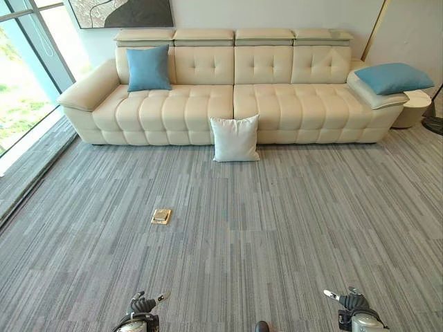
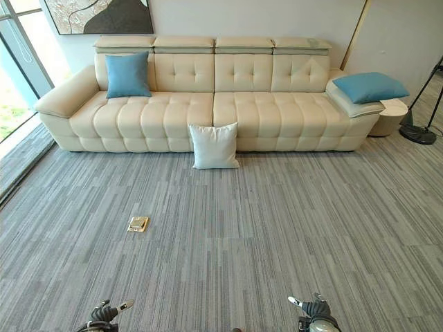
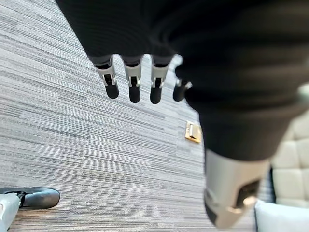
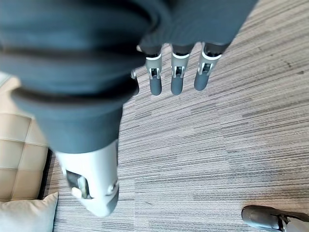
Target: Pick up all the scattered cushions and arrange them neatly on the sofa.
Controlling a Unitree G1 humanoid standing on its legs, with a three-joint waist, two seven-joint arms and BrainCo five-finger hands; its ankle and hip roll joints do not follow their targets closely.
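A white cushion (image 1: 235, 138) stands on the carpet, leaning against the front of the cream sofa (image 1: 187, 104) near its middle. One blue cushion (image 1: 148, 68) sits upright against the sofa's left backrest. Another blue cushion (image 1: 392, 77) lies flat on the sofa's right armrest. My left hand (image 1: 143, 305) and right hand (image 1: 351, 301) hang low at the near edge of the view, far from the cushions. Both are open and empty, with straight fingers (image 3: 133, 84) and fingers (image 4: 175, 77) over bare carpet. A corner of the white cushion (image 4: 26, 215) shows in the right wrist view.
A brass floor socket (image 1: 161, 216) sits in the grey striped carpet left of centre. A round white side table (image 1: 414, 107) and a floor lamp base (image 2: 417, 133) stand right of the sofa. Windows (image 1: 21, 76) run along the left.
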